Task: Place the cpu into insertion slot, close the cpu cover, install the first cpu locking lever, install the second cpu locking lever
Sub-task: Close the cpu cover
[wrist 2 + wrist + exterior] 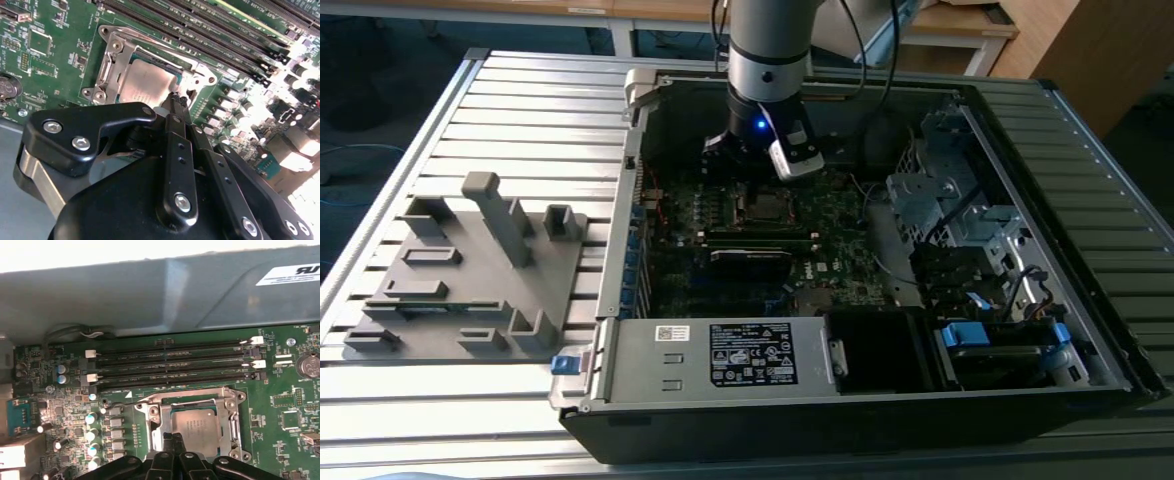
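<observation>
Grey slatted metal workbench (pixel 440 420) spans the exterior view, its ribs running side to side and taking a pale sheen toward the exterior view's left. On it rest an open black computer case (pixel 854 435) and, at the exterior view's left, a grey moulded fixture block (pixel 467 290), the two just beside each other. Behind the bench stands a wooden-topped desk (pixel 961 20) on white legs (pixel 982 55). A light-brown wooden cabinet (pixel 1094 50) occupies the far corner at the exterior view's right. Dark blue-grey floor (pixel 387 90) shows past the bench's edge at the exterior view's left.
</observation>
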Available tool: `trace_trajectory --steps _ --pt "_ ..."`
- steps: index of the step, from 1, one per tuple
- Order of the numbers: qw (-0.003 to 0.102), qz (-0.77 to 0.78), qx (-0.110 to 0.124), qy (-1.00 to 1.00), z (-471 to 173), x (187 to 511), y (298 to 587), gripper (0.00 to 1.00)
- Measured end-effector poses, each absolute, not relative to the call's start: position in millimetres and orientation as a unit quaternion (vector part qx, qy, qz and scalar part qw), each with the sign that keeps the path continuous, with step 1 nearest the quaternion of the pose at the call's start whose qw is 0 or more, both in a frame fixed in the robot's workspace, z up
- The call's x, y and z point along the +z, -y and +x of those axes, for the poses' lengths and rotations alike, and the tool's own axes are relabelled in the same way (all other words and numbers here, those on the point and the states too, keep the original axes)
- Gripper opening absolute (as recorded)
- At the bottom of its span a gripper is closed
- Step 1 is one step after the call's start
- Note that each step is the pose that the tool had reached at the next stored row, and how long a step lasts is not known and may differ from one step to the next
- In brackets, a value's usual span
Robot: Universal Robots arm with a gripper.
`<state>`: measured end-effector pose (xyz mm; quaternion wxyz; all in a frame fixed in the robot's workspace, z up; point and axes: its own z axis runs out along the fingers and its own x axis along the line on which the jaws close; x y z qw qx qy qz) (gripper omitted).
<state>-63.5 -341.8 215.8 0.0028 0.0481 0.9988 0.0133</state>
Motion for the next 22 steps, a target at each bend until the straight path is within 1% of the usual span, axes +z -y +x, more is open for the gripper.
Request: trace_trajectory --steps 22 --pt "0.003 0.042 0.013 -0.999 -67.3 212.3 341.8 0.10"
